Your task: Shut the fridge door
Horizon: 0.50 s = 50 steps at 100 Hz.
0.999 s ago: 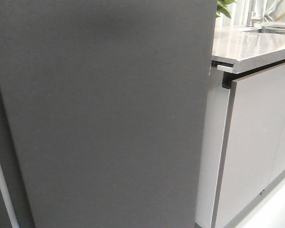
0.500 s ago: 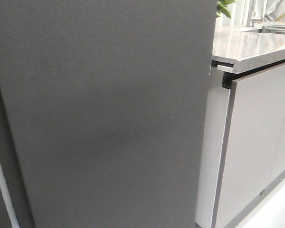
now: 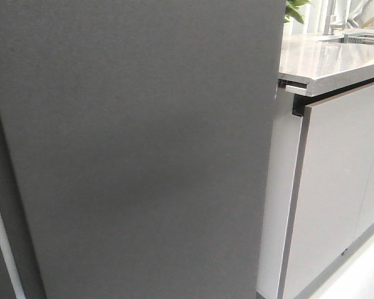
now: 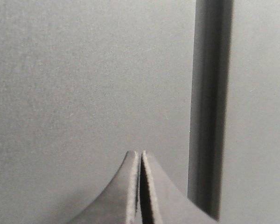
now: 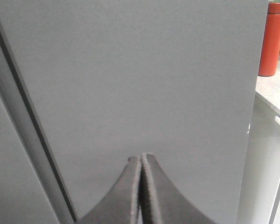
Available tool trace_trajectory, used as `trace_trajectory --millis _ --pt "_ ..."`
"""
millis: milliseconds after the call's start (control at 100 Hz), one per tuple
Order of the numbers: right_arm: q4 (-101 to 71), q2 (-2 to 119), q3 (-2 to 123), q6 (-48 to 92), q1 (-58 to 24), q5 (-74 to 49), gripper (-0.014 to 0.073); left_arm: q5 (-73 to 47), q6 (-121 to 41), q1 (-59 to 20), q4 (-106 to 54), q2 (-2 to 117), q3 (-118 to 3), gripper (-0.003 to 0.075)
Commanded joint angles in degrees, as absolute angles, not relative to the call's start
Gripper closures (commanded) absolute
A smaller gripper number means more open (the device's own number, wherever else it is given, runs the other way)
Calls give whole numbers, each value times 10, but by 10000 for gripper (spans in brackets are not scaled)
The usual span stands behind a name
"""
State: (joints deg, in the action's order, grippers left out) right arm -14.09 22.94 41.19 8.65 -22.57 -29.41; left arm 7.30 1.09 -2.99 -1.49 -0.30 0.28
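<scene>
The fridge door point(image 3: 137, 149) is a tall matte dark grey panel that fills most of the front view; only its outer face shows, and its inner lining and bin are hidden. Neither gripper shows in the front view. In the left wrist view my left gripper point(image 4: 140, 153) is shut and empty, its tips close to the grey door face point(image 4: 84, 84), beside a dark vertical gap point(image 4: 210, 107). In the right wrist view my right gripper point(image 5: 141, 157) is shut and empty, its tips close to the door face point(image 5: 140, 74). Contact cannot be told.
A pale grey glossy cabinet front point(image 3: 336, 187) and a grey worktop point(image 3: 324, 62) stand right of the door. A red bottle point(image 5: 273, 37) stands on the worktop. A white strip point(image 3: 0, 243) runs along the door's left edge. A green plant point(image 3: 295, 9) is at the back.
The front view is almost unchanged; the shading on the door face has evened out. No movement of the door is visible.
</scene>
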Motion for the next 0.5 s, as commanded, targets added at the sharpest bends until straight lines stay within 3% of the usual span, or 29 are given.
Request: trace_trajectory --millis 0,370,490 --pt "-143 233 425 87 -223 -246 638 115 13 -28 -17 -9 23 740" --pt "-143 233 424 87 -221 -233 638 115 13 -28 -17 -9 23 740" --pt "-144 227 420 87 -182 -233 638 115 13 -28 -17 -9 23 740"
